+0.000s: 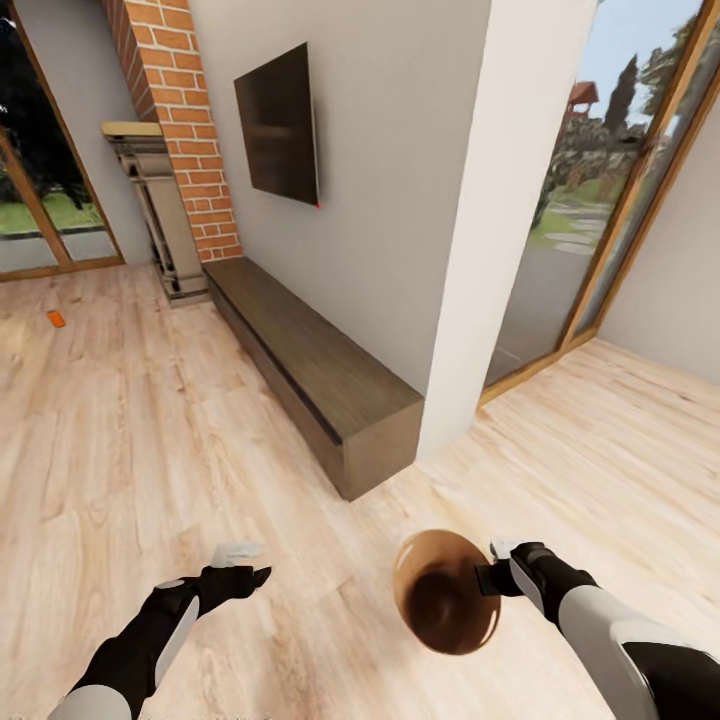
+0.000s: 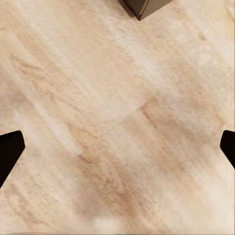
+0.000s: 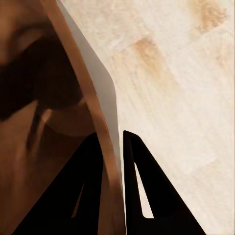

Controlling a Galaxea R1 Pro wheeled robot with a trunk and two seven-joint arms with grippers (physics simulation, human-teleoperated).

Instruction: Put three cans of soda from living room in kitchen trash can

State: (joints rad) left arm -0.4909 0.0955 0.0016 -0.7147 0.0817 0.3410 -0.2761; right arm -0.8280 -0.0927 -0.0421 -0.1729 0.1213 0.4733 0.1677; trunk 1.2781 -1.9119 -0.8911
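I see my right pincer [image 1: 487, 578] clamped on the rim of the tash can [image 1: 445, 592], one finger inside the wall and one outside, the bin hanging just left of it above the wood floor [image 1: 150, 450]. My left pincer [image 1: 262, 575] is spread wide and empty. A small orange-red can [image 1: 56, 318] lies far left on the floor.

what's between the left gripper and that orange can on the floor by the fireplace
Nothing visible: bare wood floor runs from the open left gripper to the orange can. The low cabinet sits off to the side. The right gripper holds the trash can.
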